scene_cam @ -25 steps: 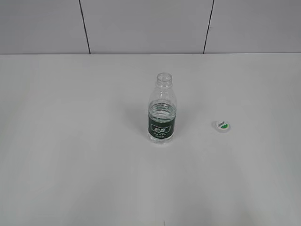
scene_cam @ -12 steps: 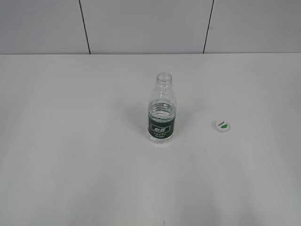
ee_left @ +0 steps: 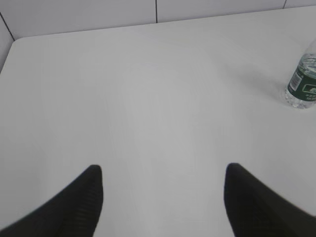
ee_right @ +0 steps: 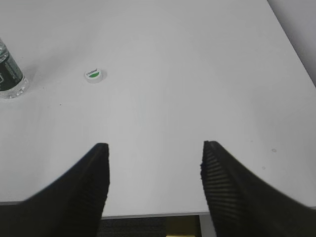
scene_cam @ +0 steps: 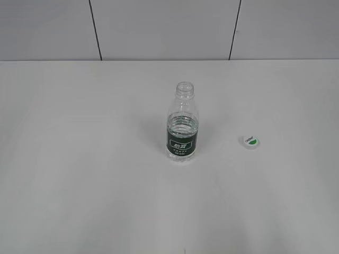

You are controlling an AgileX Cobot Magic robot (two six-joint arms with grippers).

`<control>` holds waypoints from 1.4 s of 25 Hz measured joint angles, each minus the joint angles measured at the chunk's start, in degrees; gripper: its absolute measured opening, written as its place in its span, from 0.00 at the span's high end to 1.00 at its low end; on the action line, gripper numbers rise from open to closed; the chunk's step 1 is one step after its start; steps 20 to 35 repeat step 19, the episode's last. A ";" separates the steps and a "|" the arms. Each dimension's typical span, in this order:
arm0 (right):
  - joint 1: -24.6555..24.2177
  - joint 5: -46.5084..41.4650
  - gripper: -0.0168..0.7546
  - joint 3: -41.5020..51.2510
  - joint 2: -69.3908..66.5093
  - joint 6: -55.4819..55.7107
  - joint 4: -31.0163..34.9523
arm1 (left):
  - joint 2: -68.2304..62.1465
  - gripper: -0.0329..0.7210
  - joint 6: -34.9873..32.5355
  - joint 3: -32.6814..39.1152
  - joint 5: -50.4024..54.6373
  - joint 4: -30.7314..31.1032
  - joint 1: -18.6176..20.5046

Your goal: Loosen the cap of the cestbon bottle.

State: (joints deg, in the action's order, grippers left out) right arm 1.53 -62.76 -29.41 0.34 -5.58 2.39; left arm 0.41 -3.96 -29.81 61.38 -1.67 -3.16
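Note:
The cestbon bottle (scene_cam: 183, 127) stands upright in the middle of the white table, its neck open with no cap on it. It also shows at the right edge of the left wrist view (ee_left: 302, 84) and at the left edge of the right wrist view (ee_right: 9, 74). The cap (scene_cam: 251, 141) lies flat on the table to the bottle's right, green half up; it shows in the right wrist view (ee_right: 93, 75) too. My left gripper (ee_left: 163, 173) is open and empty, far from the bottle. My right gripper (ee_right: 154, 148) is open and empty over the table's near edge.
The white table (scene_cam: 79, 174) runs back to a grey panelled wall (scene_cam: 159, 26). Its near edge shows between my right fingers (ee_right: 153, 215), and its right edge shows in the same view (ee_right: 291, 47).

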 joint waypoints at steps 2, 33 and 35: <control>0.00 0.00 0.39 0.00 0.00 0.00 0.00 | 0.00 0.34 0.00 0.00 0.00 0.00 0.00; 0.00 0.00 0.39 0.00 0.00 0.05 0.00 | 0.00 0.34 0.00 0.00 0.00 0.00 0.00; 0.00 0.00 0.39 0.00 0.00 0.05 0.00 | 0.00 0.34 0.00 0.00 0.00 0.00 0.00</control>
